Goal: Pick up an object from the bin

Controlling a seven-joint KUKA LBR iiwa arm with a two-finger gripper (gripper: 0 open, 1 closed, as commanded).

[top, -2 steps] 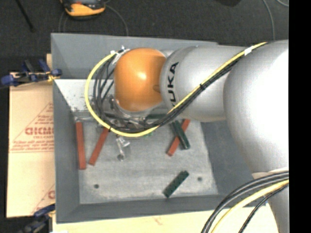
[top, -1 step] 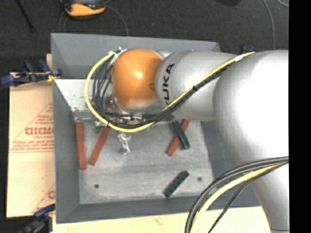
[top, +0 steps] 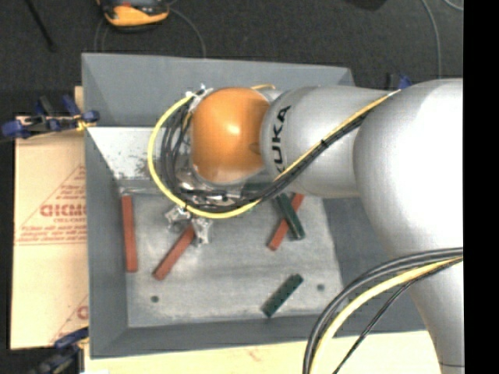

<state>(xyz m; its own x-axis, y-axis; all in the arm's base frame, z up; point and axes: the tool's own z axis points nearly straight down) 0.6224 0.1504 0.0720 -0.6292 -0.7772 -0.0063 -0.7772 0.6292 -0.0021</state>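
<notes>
Red stick (top: 173, 257) lies slanted on the floor of the bin (top: 226, 291), left of centre, its upper end right at my gripper (top: 189, 226), though I cannot tell whether that is spread or closed, a longer red bar (top: 129, 234) well to its left

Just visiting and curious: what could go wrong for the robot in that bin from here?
The gripper sits at the upper end of a slanted red stick, not its middle, so a grab there might let the stick tip or slip out. The green stick and second red stick, further right in the view, lie close together, partly under the arm; a sweep that way could knock them.
</notes>
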